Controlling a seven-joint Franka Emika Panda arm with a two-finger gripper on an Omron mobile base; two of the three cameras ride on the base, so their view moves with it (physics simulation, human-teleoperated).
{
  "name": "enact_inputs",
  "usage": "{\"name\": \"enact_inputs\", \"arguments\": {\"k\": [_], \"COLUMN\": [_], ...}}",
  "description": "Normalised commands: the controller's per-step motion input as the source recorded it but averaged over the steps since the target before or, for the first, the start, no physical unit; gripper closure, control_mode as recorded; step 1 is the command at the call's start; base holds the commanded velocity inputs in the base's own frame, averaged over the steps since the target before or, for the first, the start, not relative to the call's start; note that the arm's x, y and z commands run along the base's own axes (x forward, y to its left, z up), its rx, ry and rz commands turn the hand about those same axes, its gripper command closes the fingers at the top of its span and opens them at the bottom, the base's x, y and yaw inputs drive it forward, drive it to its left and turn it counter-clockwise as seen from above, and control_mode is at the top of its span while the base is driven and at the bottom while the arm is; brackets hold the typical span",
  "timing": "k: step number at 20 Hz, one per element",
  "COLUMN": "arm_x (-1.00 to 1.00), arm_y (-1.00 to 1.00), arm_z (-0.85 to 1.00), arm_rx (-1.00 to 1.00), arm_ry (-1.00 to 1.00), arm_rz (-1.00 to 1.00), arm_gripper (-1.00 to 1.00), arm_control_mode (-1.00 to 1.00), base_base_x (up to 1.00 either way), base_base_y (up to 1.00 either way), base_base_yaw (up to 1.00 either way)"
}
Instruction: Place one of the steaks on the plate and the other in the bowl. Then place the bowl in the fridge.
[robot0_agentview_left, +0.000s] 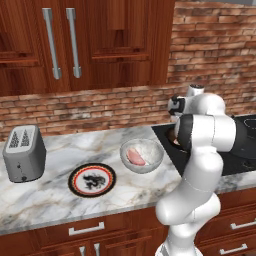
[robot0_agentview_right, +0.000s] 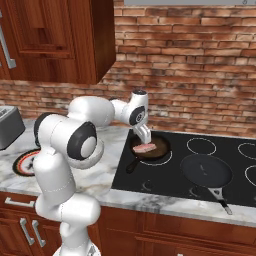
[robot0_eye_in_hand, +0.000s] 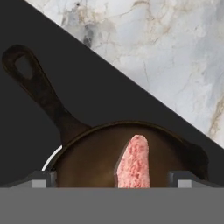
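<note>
One pink steak (robot0_agentview_left: 135, 156) lies inside the speckled bowl (robot0_agentview_left: 155, 159) on the marble counter. To the bowl's left sits the plate (robot0_agentview_left: 92, 179) with a red ring and nothing on it. A second steak (robot0_agentview_right: 145, 148) lies in a small dark frying pan (robot0_agentview_right: 159, 148) on the cooktop. My gripper (robot0_agentview_right: 144, 140) points down just over this steak and is open. In the hand view the steak (robot0_eye_in_hand: 133, 164) sits between the two spread fingertips (robot0_eye_in_hand: 181, 178), inside the pan (robot0_eye_in_hand: 87, 162). The fridge is out of view.
A larger black pan (robot0_agentview_right: 206, 171) rests on the cooktop (robot0_agentview_right: 235, 185) to the right of the small one. A grey toaster (robot0_agentview_left: 23, 152) stands at the counter's left end. Wooden cabinets (robot0_agentview_left: 75, 40) hang above, and a brick wall (robot0_agentview_right: 200, 75) runs behind.
</note>
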Motion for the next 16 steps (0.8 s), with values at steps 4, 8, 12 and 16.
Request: {"name": "enact_inputs", "arguments": {"k": [4, 8, 12, 16], "arm_x": [0.11, 0.18, 0.15, 0.21], "arm_y": [-0.01, 0.00, -0.09, -0.05], "arm_z": [-0.34, -0.24, -0.10, -0.12], "arm_rx": [0.00, 0.00, 0.00, 0.00], "arm_ry": [0.00, 0.00, 0.00, 0.00], "arm_rz": [0.04, 0.06, 0.04, 0.04], "arm_gripper": [-1.00, -1.00, -1.00, -1.00], "arm_control_mode": [-1.00, -1.00, -1.00, -1.00], "base_base_x": [0.00, 0.00, 0.00, 0.00], "base_base_y": [0.00, 0.00, 0.00, 0.00], "base_base_yaw": [0.00, 0.00, 0.00, 0.00]}}
